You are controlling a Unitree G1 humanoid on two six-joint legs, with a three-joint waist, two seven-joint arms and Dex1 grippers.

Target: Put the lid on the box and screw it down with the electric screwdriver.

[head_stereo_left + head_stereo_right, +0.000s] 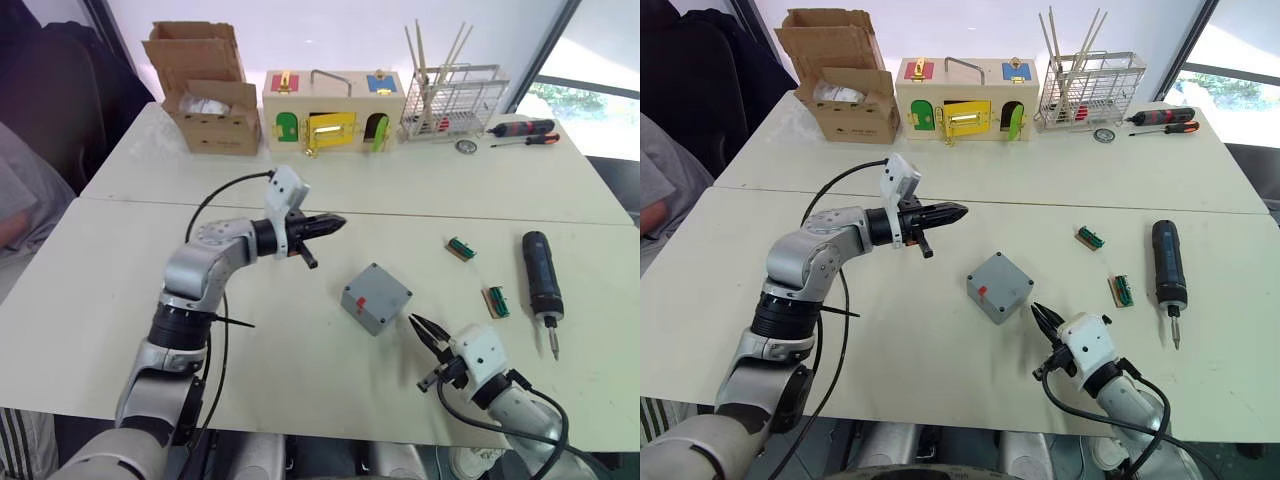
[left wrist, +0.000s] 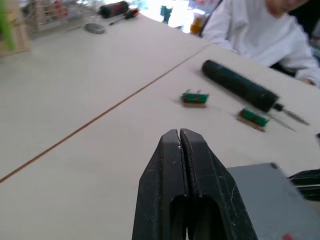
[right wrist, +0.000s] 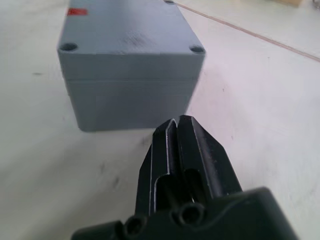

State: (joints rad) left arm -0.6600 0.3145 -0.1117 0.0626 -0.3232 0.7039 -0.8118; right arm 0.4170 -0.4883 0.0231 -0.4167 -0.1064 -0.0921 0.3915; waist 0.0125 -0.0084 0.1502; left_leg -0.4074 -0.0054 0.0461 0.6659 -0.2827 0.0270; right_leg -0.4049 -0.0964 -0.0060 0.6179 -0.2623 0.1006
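near the table's (image 1: 120, 300) right edge lies the electric screwdriver (image 1: 540, 283), long axis running front to back, bit pointing toward the robot. the box (image 1: 376, 298) sits mid-table, lid (image 3: 127, 35) apparently on it. both the left gripper (image 1: 336, 222) and right gripper (image 1: 416, 323) are closed and empty, the right just beside the box.

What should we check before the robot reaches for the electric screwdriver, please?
1. Lid seated on the box: ok; the seam looks even along the near side.
2. Screws in the corner holes: cannot tell.
3. Electric screwdriver free to pick up: ok; it lies alone on the table, on the robot's right, bit towards the robot.
4. Right jaws open for a grasp: not ok; shut and empty, close to the box.
5. Left jaws steadying the box: not ok; shut, empty, apart from it.
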